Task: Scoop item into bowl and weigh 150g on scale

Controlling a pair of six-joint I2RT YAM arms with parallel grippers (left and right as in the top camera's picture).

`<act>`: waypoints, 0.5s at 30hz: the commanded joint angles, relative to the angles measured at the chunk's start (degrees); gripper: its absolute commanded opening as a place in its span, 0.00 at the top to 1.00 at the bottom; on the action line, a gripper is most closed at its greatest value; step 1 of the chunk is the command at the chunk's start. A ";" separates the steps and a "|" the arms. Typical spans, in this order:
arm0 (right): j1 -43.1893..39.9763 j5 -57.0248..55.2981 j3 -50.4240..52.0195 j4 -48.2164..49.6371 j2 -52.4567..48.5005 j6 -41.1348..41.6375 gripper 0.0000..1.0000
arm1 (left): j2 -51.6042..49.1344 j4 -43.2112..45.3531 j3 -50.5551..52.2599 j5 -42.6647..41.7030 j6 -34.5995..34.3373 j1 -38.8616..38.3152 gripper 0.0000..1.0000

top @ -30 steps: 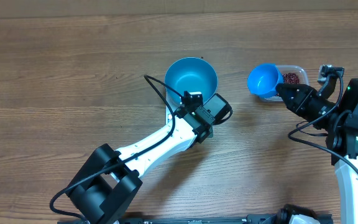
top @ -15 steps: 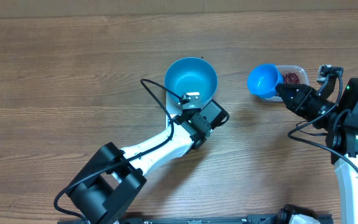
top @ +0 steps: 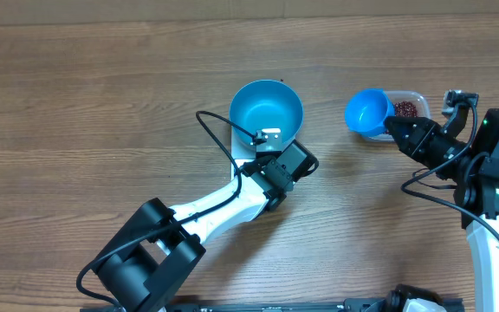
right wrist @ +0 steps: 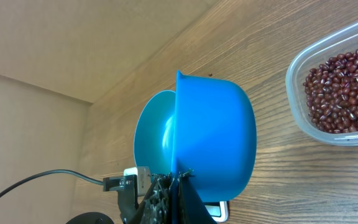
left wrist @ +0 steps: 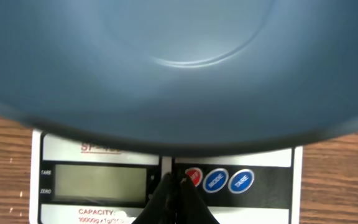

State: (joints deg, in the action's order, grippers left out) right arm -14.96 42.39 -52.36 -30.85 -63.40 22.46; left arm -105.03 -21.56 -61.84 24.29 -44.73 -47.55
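Left gripper [left wrist: 174, 188], closed empty, is pointing at scale [left wrist: 61, 146] panel under bowl [left wrist: 166, 56]; right gripper [right wrist: 169, 186] is clamping scoop [right wrist: 219, 134] beside tub [right wrist: 291, 93] of beans [right wrist: 340, 87].

Table [top: 102, 104]: brown wood grain, matt, fine streaks.
Bowl [top: 266, 110]: bright blue, looks like smooth plastic, soft satin sheen.
Scale [left wrist: 98, 180]: white plastic body, glossy printed panel, dull grey display, shiny round red and blue buttons.
Scoop [right wrist: 216, 137]: blue plastic, smooth, semi-gloss.
Tub [right wrist: 340, 138]: thin clear plastic, glossy rim.
Beans [right wrist: 340, 93]: dark red, smooth shiny skins.
Left end effector [left wrist: 174, 186], right end effector [right wrist: 169, 186]: black, matt, look like hard plastic.
Left arm shell [top: 219, 206]: white, glossy.
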 commanded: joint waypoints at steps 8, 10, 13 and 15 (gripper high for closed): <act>0.20 -0.39 -1.07 0.59 0.04 -0.50 0.96 | -3.39 3.63 0.68 1.62 2.58 -0.09 0.96; 0.20 -0.76 -1.07 0.57 0.04 -0.50 0.96 | -3.39 3.65 0.68 1.64 2.58 -0.09 0.96; 0.20 -1.40 -1.07 0.57 0.04 -0.48 0.96 | -3.41 3.61 0.68 1.62 2.58 -0.09 0.96; 0.20 -1.40 -1.07 0.57 0.04 -0.50 0.96 | -3.41 3.65 0.68 1.62 2.58 -0.09 0.96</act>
State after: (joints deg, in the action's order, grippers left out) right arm -14.96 41.69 -52.36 -30.81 -63.40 22.44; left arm -107.79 -18.17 -61.82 24.32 -43.22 -47.55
